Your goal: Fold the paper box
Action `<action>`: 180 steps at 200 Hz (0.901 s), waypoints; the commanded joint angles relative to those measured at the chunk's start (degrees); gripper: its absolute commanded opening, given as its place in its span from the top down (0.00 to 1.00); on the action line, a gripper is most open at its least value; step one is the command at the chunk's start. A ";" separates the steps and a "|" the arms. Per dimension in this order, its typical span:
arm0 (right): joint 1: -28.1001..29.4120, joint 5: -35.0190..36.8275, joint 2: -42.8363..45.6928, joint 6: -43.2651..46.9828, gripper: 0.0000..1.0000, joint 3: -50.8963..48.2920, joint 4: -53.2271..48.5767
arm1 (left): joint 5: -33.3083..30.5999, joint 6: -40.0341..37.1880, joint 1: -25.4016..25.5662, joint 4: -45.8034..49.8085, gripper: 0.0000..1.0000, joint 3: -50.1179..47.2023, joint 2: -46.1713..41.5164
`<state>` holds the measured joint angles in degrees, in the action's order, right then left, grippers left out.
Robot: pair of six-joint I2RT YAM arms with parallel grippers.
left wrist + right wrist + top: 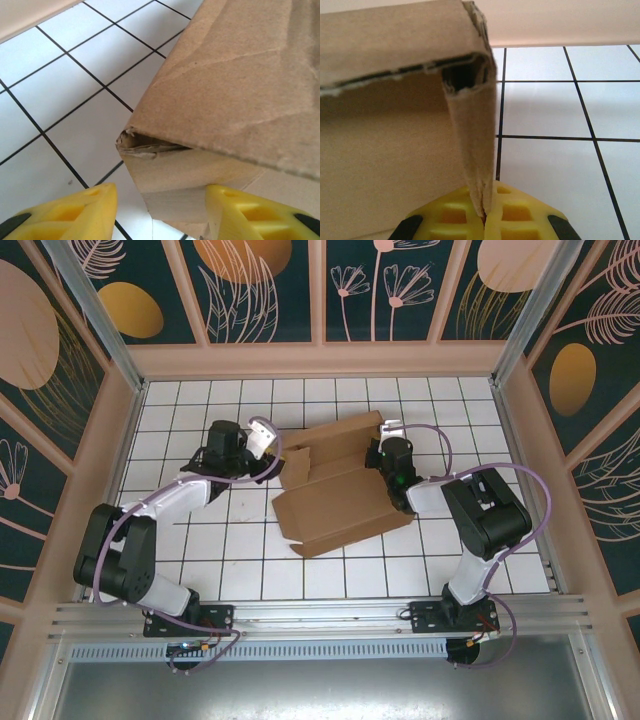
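The paper box [335,502] is plain brown cardboard, partly folded, lying in the middle of the white tiled table [240,565]. At its left corner stands my left gripper [272,445]. In the left wrist view this left gripper [161,200] is open, and a corner of the paper box [235,95] hangs over the gap; the right finger [250,215] lies against a lower flap, while the left finger [75,215] is clear of it. On the box's right end, my right gripper [378,452] holds a side wall. The right gripper [485,215] is shut on that thin upright wall of the paper box [470,135].
The tiled table is bounded by a low beige wall [320,360] at the back and at both sides. A metal rail [320,615] runs along the near edge where the arm bases are bolted. Bare tiles lie in front of the box.
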<state>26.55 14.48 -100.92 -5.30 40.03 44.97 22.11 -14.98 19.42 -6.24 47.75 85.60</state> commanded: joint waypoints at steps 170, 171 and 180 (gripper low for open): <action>0.49 -2.56 -1.27 -2.95 1.00 -0.96 -6.69 | -5.23 7.06 0.79 -12.88 0.53 -11.25 -18.71; 0.46 -2.59 -1.28 -2.96 1.00 -0.94 -6.72 | -5.45 7.02 0.79 -12.90 0.53 -11.39 -19.11; 0.44 -2.82 -1.32 -3.01 1.00 -0.96 -6.60 | -7.98 6.54 0.75 -13.01 0.53 -12.03 -21.88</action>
<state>26.57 13.80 -100.90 -6.57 40.07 44.95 17.02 -10.68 19.97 -13.56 37.41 70.78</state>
